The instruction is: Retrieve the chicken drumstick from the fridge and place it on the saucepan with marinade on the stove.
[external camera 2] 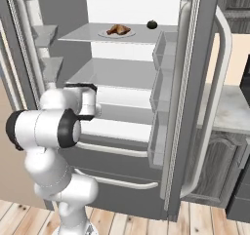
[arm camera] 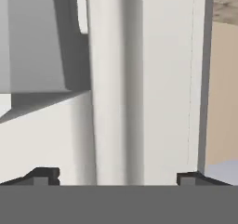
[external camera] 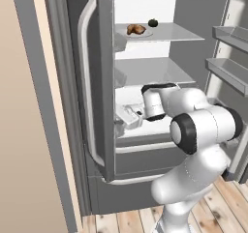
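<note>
Fridge doors open; upper shelf reachable from front; left door crowds tool.

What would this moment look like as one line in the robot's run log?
fridge doors: open | golden-brown chicken drumstick: on white plate, upper grey shelf | small dark round fruit: beside plate | jaws: open, empty, at lower shelf level

A small dark fruit, perhaps, beside a white plate.

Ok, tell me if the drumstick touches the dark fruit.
Apart. The right base view shows bare shelf between the chicken drumstick and the dark fruit.
</note>
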Available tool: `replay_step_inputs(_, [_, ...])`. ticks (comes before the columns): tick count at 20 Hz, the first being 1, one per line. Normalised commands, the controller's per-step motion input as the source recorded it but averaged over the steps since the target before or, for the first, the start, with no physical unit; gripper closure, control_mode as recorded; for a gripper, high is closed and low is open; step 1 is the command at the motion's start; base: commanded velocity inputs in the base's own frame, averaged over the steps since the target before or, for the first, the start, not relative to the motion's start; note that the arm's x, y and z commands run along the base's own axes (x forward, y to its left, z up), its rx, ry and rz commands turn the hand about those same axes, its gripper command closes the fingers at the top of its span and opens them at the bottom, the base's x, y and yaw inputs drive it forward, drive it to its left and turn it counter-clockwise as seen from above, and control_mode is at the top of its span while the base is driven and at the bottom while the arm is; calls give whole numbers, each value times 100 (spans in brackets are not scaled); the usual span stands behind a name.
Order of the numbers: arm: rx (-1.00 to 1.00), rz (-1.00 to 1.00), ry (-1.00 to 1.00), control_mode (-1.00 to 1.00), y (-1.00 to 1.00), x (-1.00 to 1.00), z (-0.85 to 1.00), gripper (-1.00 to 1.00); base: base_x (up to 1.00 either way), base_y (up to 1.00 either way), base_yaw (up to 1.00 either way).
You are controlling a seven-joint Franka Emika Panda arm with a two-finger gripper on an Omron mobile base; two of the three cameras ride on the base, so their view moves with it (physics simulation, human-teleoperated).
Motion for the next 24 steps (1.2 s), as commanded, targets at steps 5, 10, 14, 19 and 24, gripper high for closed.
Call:
replay_step_inputs(5, [8, -8, 2, -100, 74, -43, 76, -100, 0, 0, 0])
replay_step_inputs(10, [-12, -1, 8, -100, 12, -1, 81, -100, 0, 0, 0])
replay_step_inputs(14, [-19, -2, 20, -100, 5, 0, 10, -100, 0, 0, 0])
replay_step_inputs(19, [-22, -18, 40, -100, -56, 11, -6, -100, 0, 0, 0])
replay_step_inputs(24, [-32, -23, 39, -100, -100, 53, -2, -100, 0, 0, 0])
